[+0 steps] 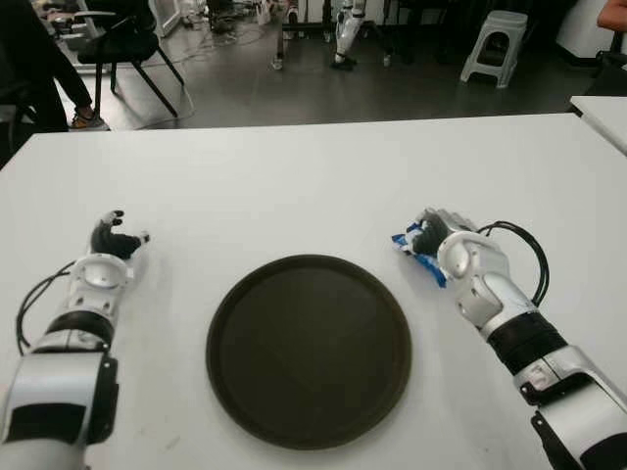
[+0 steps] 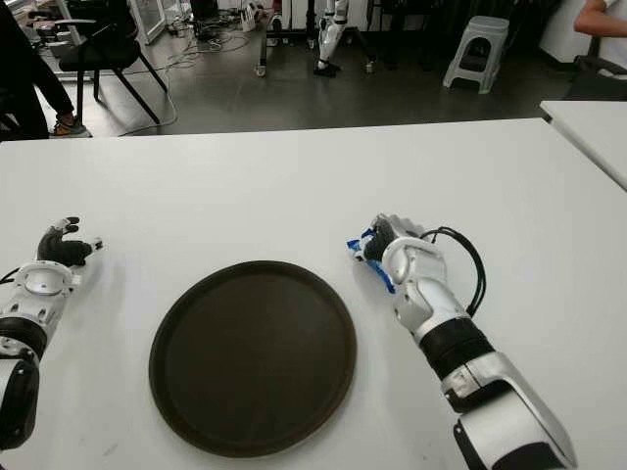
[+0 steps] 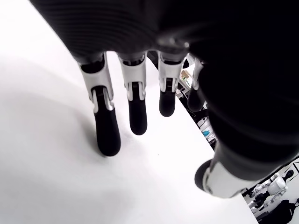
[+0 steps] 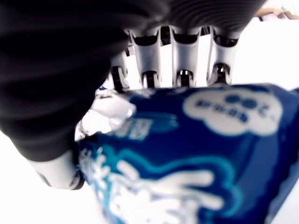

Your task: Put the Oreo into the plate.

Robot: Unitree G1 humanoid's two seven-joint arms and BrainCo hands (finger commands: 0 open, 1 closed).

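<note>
A blue Oreo packet (image 1: 411, 247) lies on the white table (image 1: 294, 186) just right of the round dark plate (image 1: 309, 348). My right hand (image 1: 441, 243) covers the packet, its fingers (image 4: 180, 56) curled over the wrapper (image 4: 187, 154), which fills the right wrist view. The packet's blue end pokes out toward the plate's upper right rim. Left of the plate my left hand (image 1: 110, 245) shows over the table, fingers (image 3: 107, 126) spread and holding nothing.
A black cable (image 1: 524, 250) loops from my right wrist over the table. Beyond the far table edge are a chair (image 1: 127, 49), a grey stool (image 1: 495, 44) and a seated person's leg (image 1: 44, 69). A second white table (image 1: 602, 113) stands at right.
</note>
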